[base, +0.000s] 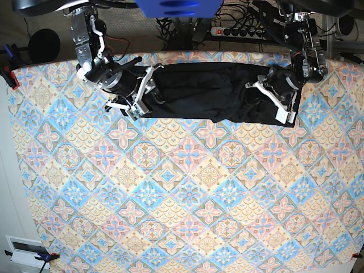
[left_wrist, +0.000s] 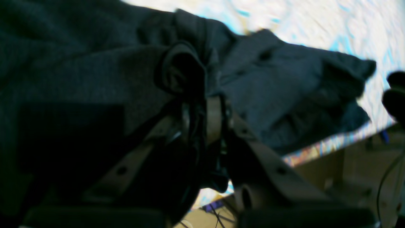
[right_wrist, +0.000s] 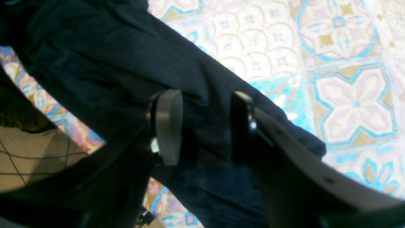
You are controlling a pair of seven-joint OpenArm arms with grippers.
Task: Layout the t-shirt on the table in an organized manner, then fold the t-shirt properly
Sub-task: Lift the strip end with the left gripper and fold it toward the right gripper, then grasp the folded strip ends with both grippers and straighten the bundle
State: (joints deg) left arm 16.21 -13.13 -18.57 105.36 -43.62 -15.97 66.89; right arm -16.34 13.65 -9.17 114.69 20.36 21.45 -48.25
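The black t-shirt (base: 210, 91) lies stretched in a long band along the far edge of the table (base: 182, 187), between my two grippers. At the band's right end in the base view, my left gripper (base: 276, 102) is over the cloth. The left wrist view shows that left gripper (left_wrist: 202, 117) shut on a bunched fold of the t-shirt (left_wrist: 284, 82). My right gripper (base: 133, 99) is at the band's left end. In the right wrist view the right gripper (right_wrist: 205, 129) stands open, its fingers (right_wrist: 167, 126) apart over the t-shirt (right_wrist: 95, 63).
A power strip with cables (base: 239, 28) lies beyond the table's left edge. A clamp (base: 8, 74) grips the far left corner. The patterned table (right_wrist: 348, 95) runs toward the near side, and brown floor (left_wrist: 348, 171) shows past its edge.
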